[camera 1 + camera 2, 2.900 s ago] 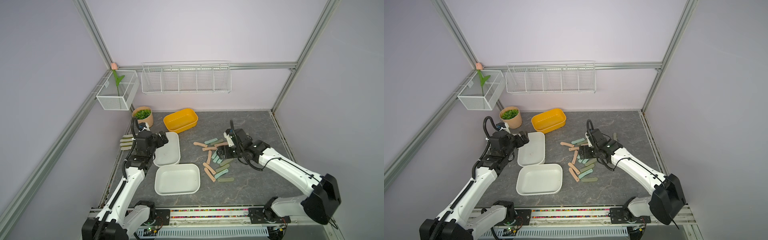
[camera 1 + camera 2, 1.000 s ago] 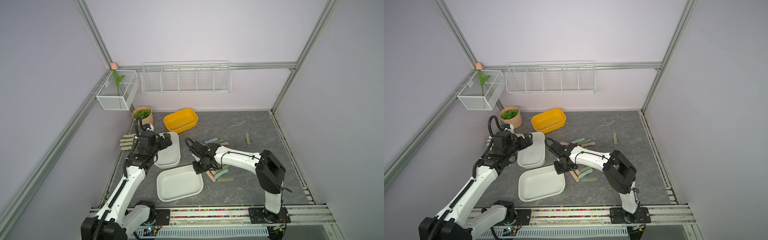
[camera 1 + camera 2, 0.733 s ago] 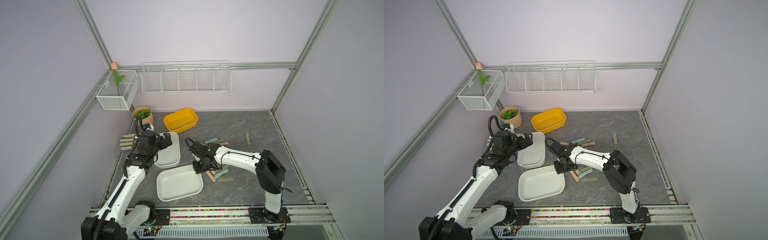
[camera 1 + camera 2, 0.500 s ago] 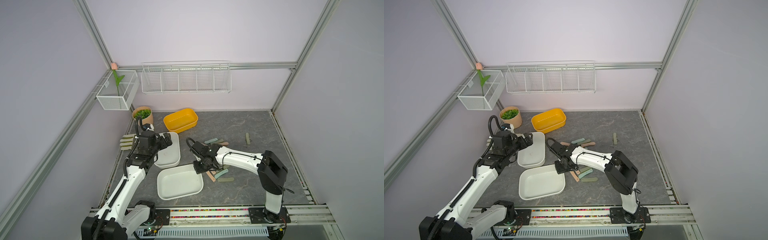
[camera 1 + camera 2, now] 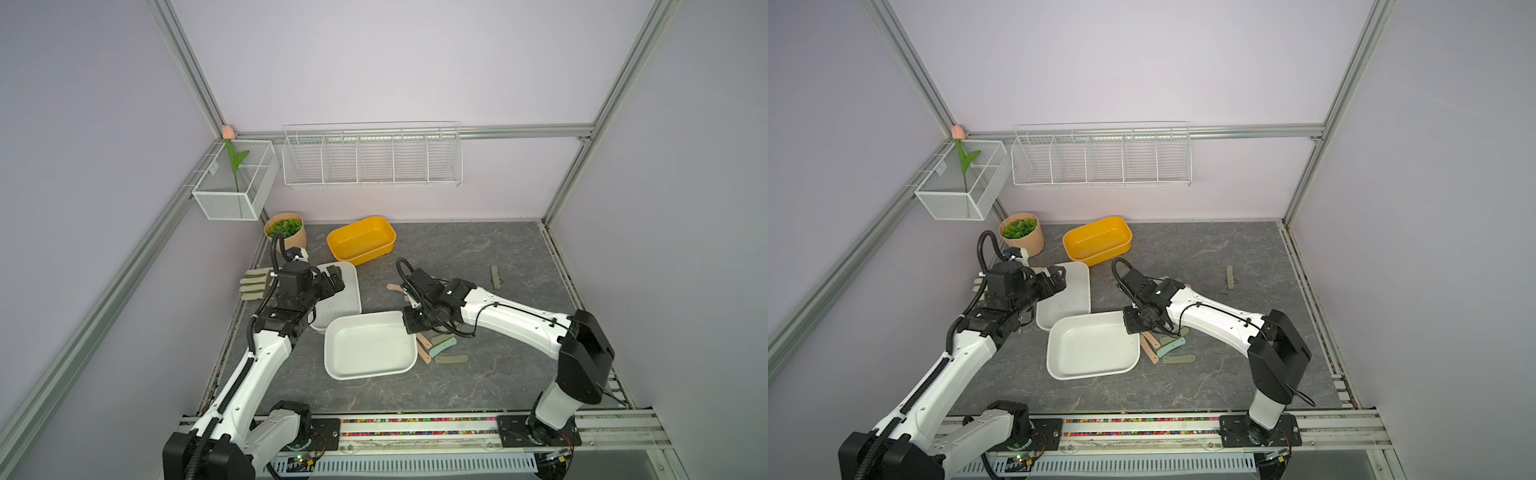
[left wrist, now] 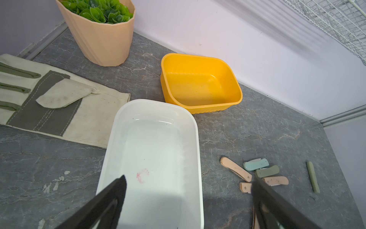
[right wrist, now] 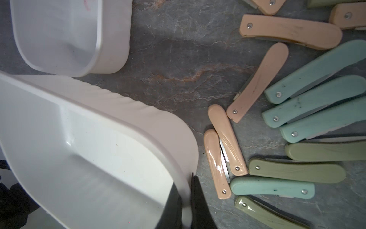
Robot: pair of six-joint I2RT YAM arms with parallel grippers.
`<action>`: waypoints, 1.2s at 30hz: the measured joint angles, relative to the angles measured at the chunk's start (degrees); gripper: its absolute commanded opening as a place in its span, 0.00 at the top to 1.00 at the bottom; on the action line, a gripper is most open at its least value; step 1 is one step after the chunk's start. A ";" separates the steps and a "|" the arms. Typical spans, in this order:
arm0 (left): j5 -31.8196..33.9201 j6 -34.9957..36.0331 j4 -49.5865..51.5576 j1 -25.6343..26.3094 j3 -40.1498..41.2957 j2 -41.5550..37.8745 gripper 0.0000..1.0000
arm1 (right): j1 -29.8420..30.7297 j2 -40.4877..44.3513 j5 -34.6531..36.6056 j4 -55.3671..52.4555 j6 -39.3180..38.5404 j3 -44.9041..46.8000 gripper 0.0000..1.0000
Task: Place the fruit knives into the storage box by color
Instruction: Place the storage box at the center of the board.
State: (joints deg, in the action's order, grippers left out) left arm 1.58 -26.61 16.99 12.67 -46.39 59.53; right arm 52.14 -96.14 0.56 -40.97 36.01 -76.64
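Observation:
Fruit knives in peach (image 7: 257,83), mint (image 7: 313,99) and olive (image 7: 297,170) lie in a loose pile (image 5: 442,351) on the grey table, right of the near white storage box (image 5: 365,349). My right gripper (image 7: 184,184) is shut on that box's right rim, one finger inside and one outside, as both top views show (image 5: 1130,326). One olive knife (image 5: 494,276) lies apart at the far right. My left gripper (image 6: 189,178) hangs open and holds nothing above the far white storage box (image 6: 154,142).
A yellow box (image 5: 360,239) stands behind the white boxes. A beige-and-olive glove (image 6: 59,103) lies at the left edge, and a potted plant (image 5: 286,228) stands in the back left corner. Wire baskets (image 5: 372,158) hang on the back wall.
My right gripper has left the knife pile and closed on the near white box's right rim. Over the last second that box has moved toward the back and slightly rightward with my gripper. The left arm has stayed put.

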 measured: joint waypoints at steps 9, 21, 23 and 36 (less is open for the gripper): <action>-0.24 -0.35 0.00 0.00 0.00 0.00 0.01 | -8.20 10.19 1.09 -1.90 -1.14 2.43 0.94; -2.21 -1.25 0.02 0.28 -0.02 0.00 0.01 | -32.68 9.88 -0.76 -1.77 -7.72 -2.60 0.94; -2.71 -1.38 0.02 0.42 -0.11 0.07 0.01 | -36.50 6.67 -1.92 -1.14 -9.79 -5.40 0.94; -5.14 -1.42 -0.15 1.05 -3.15 3.89 0.01 | -50.62 -18.12 -7.30 3.78 -20.72 -16.87 0.94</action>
State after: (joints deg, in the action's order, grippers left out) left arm -3.55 -28.03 16.84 13.72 -49.54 63.42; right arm 1.52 -114.26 -6.74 -37.19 15.29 -93.51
